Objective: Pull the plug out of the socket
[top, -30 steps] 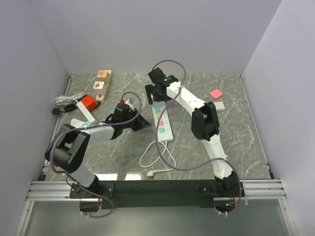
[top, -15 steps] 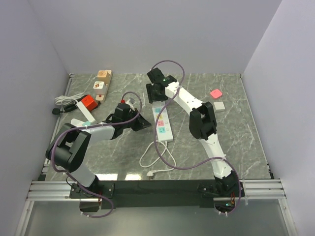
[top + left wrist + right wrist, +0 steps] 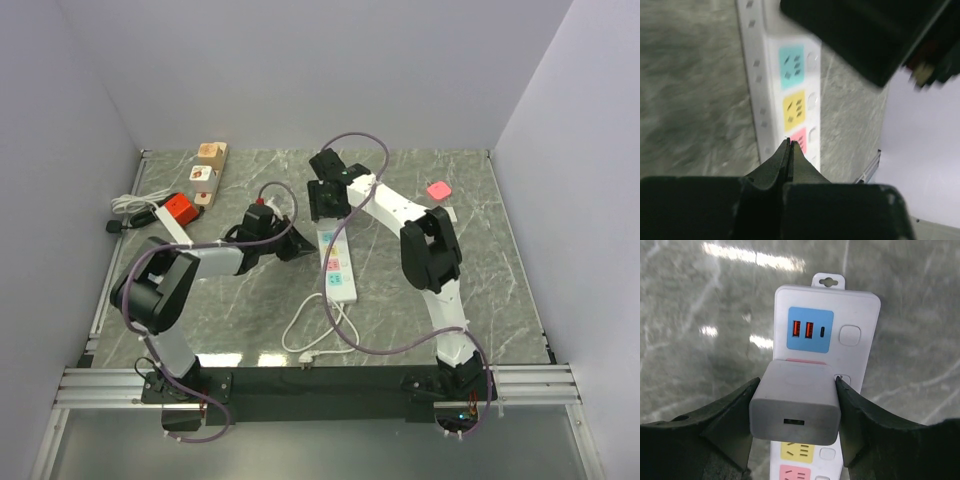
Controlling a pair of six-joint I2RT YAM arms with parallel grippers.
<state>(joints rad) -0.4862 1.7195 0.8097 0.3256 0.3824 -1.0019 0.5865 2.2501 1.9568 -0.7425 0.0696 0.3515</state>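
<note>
Clamping a grey charger block (image 3: 795, 412) between its fingers, the right gripper (image 3: 796, 386) sits over the 12 o'clock end of the white power strip (image 3: 340, 270). In the wrist view the block stands on the strip just at 6 o'clock of the blue USB panel, with a finger flat against each side.

The left gripper (image 3: 789, 149) has its fingers pressed together on nothing, tips over the strip's long edge beside the pink socket; contact cannot be told.

The strip runs 12 to 6 near the middle of the table (image 3: 480, 270), well apart from every wall, and its white cord (image 3: 322, 332) loops toward 6 o'clock.

The plug (image 3: 113, 226) is the grey charger block on the power strip. It is between the right gripper's fingers and well apart from the orange block; it cannot be told whether it sits in a socket.

Bare marble stretches from the strip to the 3 o'clock wall, with a pink pad (image 3: 437, 189) near 2 o'clock.
</note>
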